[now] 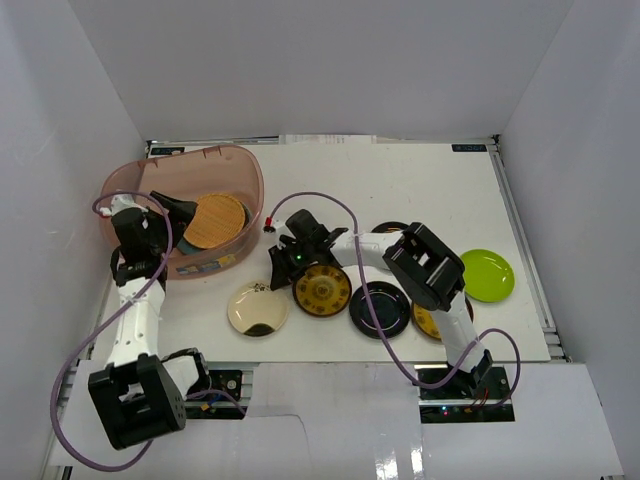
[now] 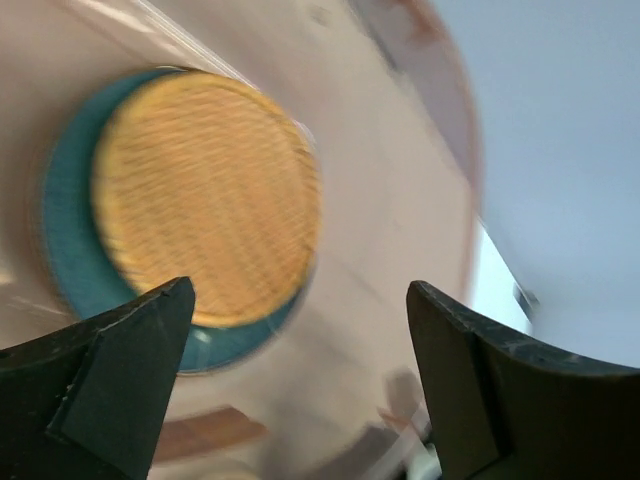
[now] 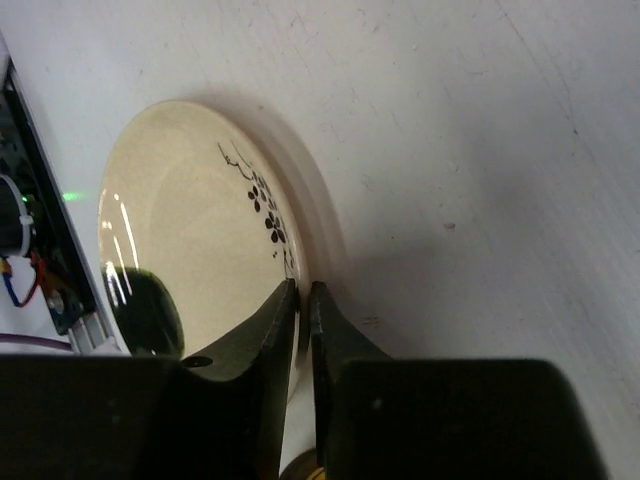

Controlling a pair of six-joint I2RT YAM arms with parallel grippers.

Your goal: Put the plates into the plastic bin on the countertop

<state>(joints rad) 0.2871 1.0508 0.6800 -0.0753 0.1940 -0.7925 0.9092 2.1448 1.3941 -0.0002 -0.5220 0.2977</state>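
Left hand (image 2: 300,290) spread wide, empty, above woven plate (image 2: 205,195) in bin (image 2: 385,200); right hand (image 3: 303,288) pinching cream plate (image 3: 190,230) rim.

Overhead view: you are looking at a matte white countertop (image 1: 420,190) boxed in by plain white panels: a back wall (image 1: 320,60), a left wall (image 1: 50,150) and a right wall (image 1: 590,150). A thin metal rail (image 1: 524,250) runs along its right edge. A glossy white panel (image 1: 330,445) at the near edge catches reflections. Light is even, shadows soft.

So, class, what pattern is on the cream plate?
A black blossom sprig on the cream plate; clearest in the right wrist view.
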